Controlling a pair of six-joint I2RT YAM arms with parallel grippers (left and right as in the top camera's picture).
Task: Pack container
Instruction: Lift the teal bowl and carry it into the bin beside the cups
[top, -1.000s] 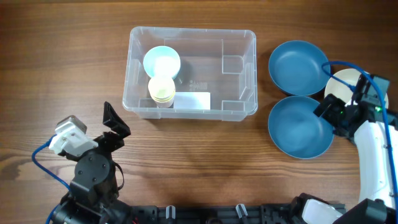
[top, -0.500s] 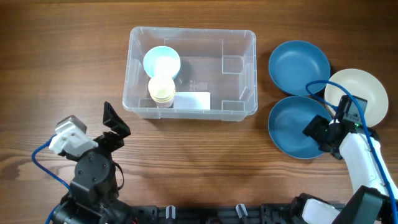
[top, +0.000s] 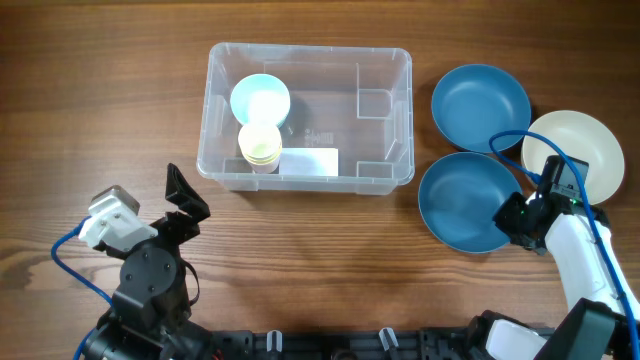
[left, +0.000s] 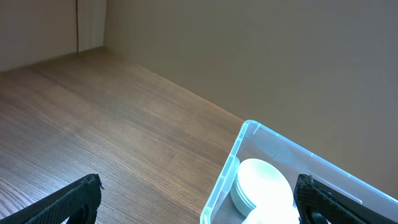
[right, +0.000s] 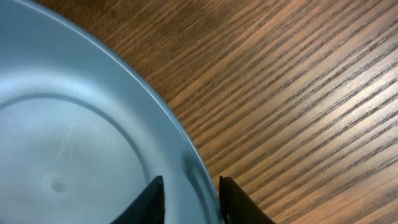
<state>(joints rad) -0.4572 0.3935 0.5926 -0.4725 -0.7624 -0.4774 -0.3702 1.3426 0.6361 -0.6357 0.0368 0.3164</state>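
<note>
The clear container (top: 372, 140) stands at the table's middle back, holding a pale blue bowl (top: 260, 100) and a yellowish cup (top: 261, 143) beside its white label (top: 309, 160). My right gripper (top: 512, 218) is shut on the right rim of the nearer dark blue bowl (top: 462, 202); in the right wrist view its fingers (right: 191, 186) pinch that bowl's rim (right: 74, 124). My left gripper (top: 190, 212) hangs open and empty in front of the container's left end. In the left wrist view, the left gripper (left: 198, 193) frames the container corner (left: 261, 134).
A second dark blue bowl (top: 480, 95) sits right of the container, and a white bowl (top: 580, 145) lies further right, partly under my right arm and its blue cable. Bare wood lies between the container and the front edge.
My right gripper came down off the white bowl onto the near blue bowl's rim and closed on it. That bowl has slid slightly left. The left arm has not moved.
</note>
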